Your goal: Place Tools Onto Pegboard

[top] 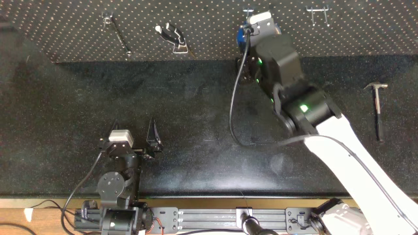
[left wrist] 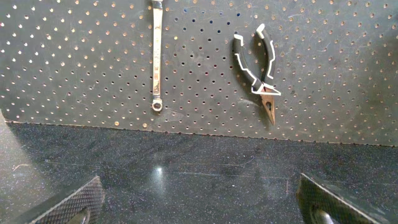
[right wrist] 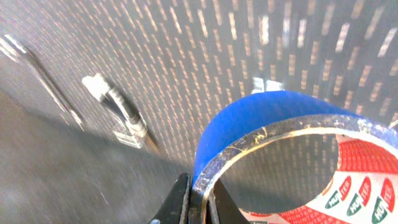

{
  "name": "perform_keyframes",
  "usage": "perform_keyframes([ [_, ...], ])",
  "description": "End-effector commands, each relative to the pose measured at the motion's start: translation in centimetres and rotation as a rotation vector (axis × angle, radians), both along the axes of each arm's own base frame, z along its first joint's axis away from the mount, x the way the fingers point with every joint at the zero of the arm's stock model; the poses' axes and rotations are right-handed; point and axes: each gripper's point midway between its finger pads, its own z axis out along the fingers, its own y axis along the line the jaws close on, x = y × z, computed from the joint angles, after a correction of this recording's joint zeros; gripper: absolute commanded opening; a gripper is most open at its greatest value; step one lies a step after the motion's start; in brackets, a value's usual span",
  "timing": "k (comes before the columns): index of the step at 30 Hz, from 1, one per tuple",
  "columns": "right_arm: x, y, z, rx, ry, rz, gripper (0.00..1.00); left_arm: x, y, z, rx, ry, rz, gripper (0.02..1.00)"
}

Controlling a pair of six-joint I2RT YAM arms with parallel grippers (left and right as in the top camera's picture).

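Observation:
My right gripper (top: 251, 27) is up against the pegboard (top: 209, 39), shut on the rim of a blue tape roll (right wrist: 267, 121); a sliver of the blue roll (top: 241, 34) shows beside the wrist in the top view. The fingers (right wrist: 186, 202) pinch the roll's wall from both sides. A wrench (top: 117, 32) and black-handled pliers (top: 173, 38) hang on the board to the left; the left wrist view shows the same wrench (left wrist: 157, 56) and pliers (left wrist: 258, 68). My left gripper (top: 153, 137) rests open over the mat at front left, holding nothing.
A hammer (top: 377, 108) lies on the black mat (top: 196, 117) at the far right. A bare metal hook (top: 318, 13) sticks out of the pegboard right of my right gripper. The right arm's cable loops over the mat's middle.

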Motion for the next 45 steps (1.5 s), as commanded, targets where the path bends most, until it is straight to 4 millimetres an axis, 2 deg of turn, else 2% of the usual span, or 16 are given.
perform_keyframes([
  [1, 1.0, 0.0, 0.9, 0.001, -0.051, -0.031, 0.077, 0.0, -0.3, -0.1, 0.015, 0.001, -0.016, 0.996],
  [7, 5.6, 1.1, -5.3, -0.088, -0.020, -0.089, 0.075, 0.0, -0.3, -0.1, 0.015, 0.001, -0.016, 0.993],
  [14, 8.5, 1.2, -7.1, -0.111, -0.081, -0.159, 0.080, 0.0, -0.3, -0.1, 0.015, 0.001, -0.016, 0.996],
  [15, 8.5, 1.2, -7.0, -0.110, -0.081, -0.159, 0.255, 0.0, -0.3, -0.1, 0.015, 0.001, -0.016, 0.996],
  [16, 8.5, 1.3, -7.0, -0.110, -0.081, -0.158, 0.303, 0.0, -0.3, -0.1, 0.015, 0.001, -0.016, 0.996],
  [19, 7.8, 2.0, -7.2, -0.117, -0.066, -0.132, 0.345, 0.0, -0.3, -0.1, 0.015, 0.001, -0.016, 0.993],
  [22, 4.7, 3.3, -7.0, -0.158, -0.010, -0.074, 0.395, 0.0, -0.3, -0.1, 0.015, 0.001, -0.016, 0.996],
  [23, 3.3, 3.5, -6.3, -0.168, 0.001, -0.053, 0.465, 0.0, -0.3, -0.1, 0.015, 0.001, -0.016, 0.993],
  [24, 1.5, 3.4, -5.4, -0.179, 0.019, -0.030, 0.726, 0.0, -0.3, -0.1, 0.015, 0.001, -0.016, 0.993],
  [26, -3.2, -0.1, -5.0, -0.199, 0.164, 0.000, 0.976, 0.0, -0.3, -0.1, 0.015, 0.001, -0.016, 0.993],
  [29, -9.1, -12.1, -10.2, -0.242, 0.619, -0.190, 0.976, 0.0, -0.3, -0.1, 0.015, 0.001, -0.016, 0.996],
  [31, -12.5, -23.0, -12.8, -0.260, 0.871, -0.433, 0.976, 0.0, -0.3, -0.1, 0.015, 0.001, -0.016, 0.993],
  [34, -14.9, -32.6, -14.3, -0.271, 0.966, -0.550, 0.976, 0.0, -0.3, -0.1, 0.015, 0.001, -0.016, 0.996],
  [36, -15.9, -36.1, -16.4, -0.308, 1.035, -0.502, 0.976, 0.0, -0.3, -0.1, 0.015, 0.001, -0.016, 0.996],
  [38, -15.0, -37.3, -18.6, -0.360, 1.061, -0.403, 0.974, 0.0, -0.3, -0.1, 0.015, 0.001, -0.016, 0.996],
  [45, -11.6, -38.6, -24.5, -0.398, 1.062, -0.229, 0.976, 0.0, -0.3, -0.1, 0.015, 0.001, -0.016, 0.996],
])
